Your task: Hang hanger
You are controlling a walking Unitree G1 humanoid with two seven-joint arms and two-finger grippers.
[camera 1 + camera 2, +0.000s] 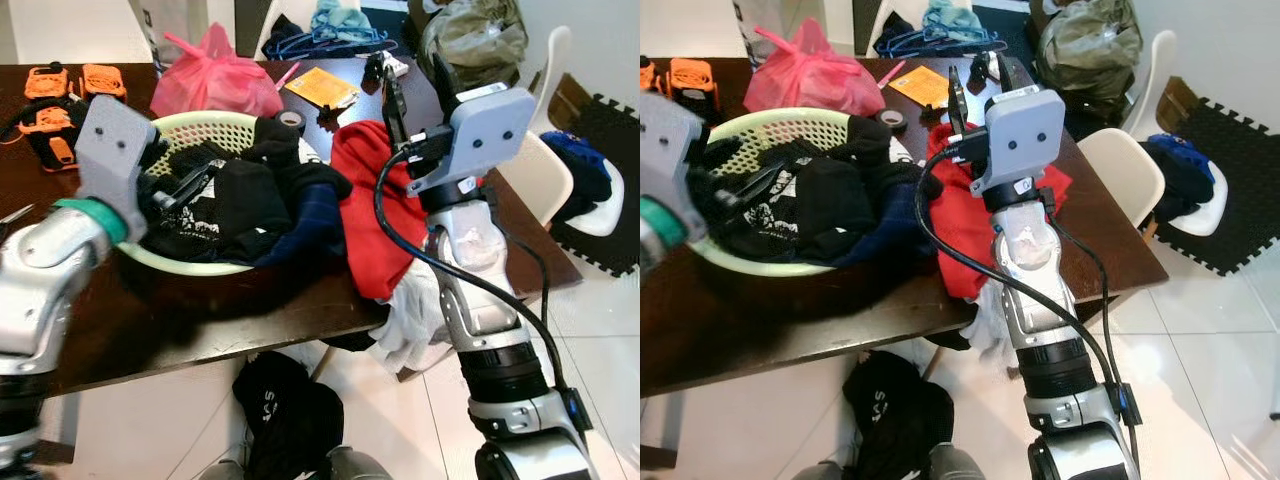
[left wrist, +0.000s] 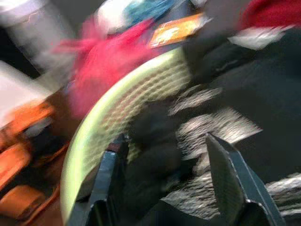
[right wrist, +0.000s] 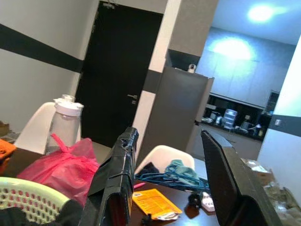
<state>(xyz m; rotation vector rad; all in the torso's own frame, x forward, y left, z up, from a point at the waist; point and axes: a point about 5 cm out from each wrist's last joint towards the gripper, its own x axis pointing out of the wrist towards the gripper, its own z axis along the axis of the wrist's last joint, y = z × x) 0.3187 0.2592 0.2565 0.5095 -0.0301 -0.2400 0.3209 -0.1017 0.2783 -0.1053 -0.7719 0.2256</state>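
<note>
The left end effector (image 2: 164, 183) hangs over the near-left rim of one pale green laundry basket (image 1: 205, 127), its two fingers apart and pointing down into the heap of dark clothes (image 1: 250, 205); nothing lies between them. The right end effector (image 1: 412, 82) is raised above the surface (image 1: 200, 320), its two fingers spread wide and holding nothing. Just below and beside it, one red garment (image 1: 365, 215) drapes over the surface's edge, with a white cloth (image 1: 410, 320) hanging beneath. Beyond the right end effector lie one orange packet (image 1: 320, 87) and one roll of tape (image 1: 291, 119); one pink plastic bag (image 1: 215, 75) sits just past the basket. Farther still, a bundle of blue hangers (image 3: 164, 178) rests at the far edge of the surface, well apart from both end effectors; their number cannot be counted. Three orange devices (image 1: 60, 100) lie beyond the left end effector. Two white chairs (image 1: 535, 170) stand off to the right.
</note>
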